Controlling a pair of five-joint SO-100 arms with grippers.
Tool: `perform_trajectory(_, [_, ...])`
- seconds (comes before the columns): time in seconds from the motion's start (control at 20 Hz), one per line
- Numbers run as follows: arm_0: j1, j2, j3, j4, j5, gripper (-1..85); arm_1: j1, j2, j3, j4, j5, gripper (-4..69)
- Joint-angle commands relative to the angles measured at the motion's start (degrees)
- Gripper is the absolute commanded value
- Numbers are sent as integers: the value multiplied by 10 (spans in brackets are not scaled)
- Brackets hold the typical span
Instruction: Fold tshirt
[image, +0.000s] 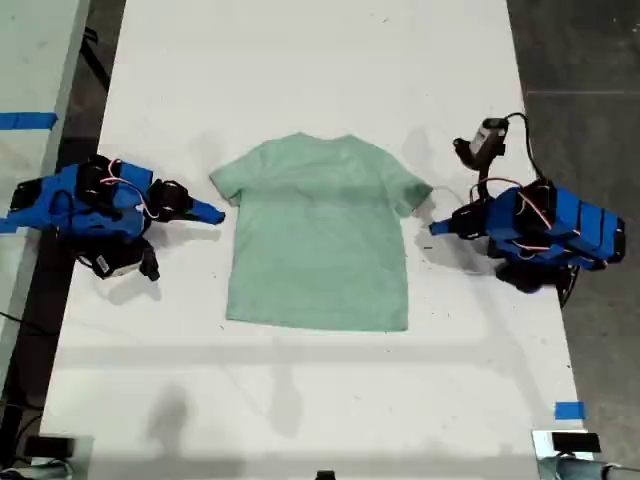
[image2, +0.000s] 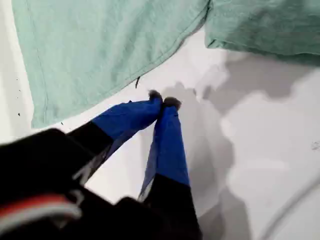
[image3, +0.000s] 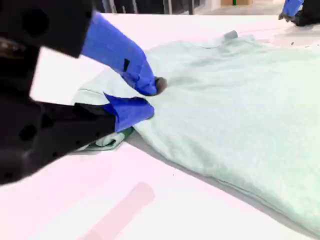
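While the tshirt (image: 318, 235) lies flat between both arms, my first gripper (image2: 163, 101) sits pinched together beside one sleeve; my second gripper (image3: 150, 97), slightly parted, hovers over the other sleeve.

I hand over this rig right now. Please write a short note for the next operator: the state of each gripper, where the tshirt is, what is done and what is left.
My first gripper: shut, empty, over bare table just off the tshirt, on the exterior view's right.
My second gripper: jaws slightly apart at the sleeve on the exterior view's left; no cloth held.
Tshirt: spread flat mid-table, neck toward the exterior view's top.
Done: no fold is visible.
Left: every fold.
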Motion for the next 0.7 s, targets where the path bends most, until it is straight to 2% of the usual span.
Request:
perform_trajectory(0.0, [-18, 50, -43, 24, -152, 1, -43, -19, -80, -23, 394, -8])
perform_trajectory(0.1, [-21, 50, -42, 24, -148, 1, -44, 4, -67, -3, 399, -5])
perform_trajectory(0.45, [-20, 44, -40, 11, -146, 1, -47, -4, -76, -20, 381, -9])
perform_trajectory(0.55, [-20, -28, -62, -25, -144, 1, -44, -66, -108, -47, 368, -9])
perform_trajectory(0.65, [-25, -200, -137, -88, -118, 1, -36, -204, -177, -87, 341, -9])
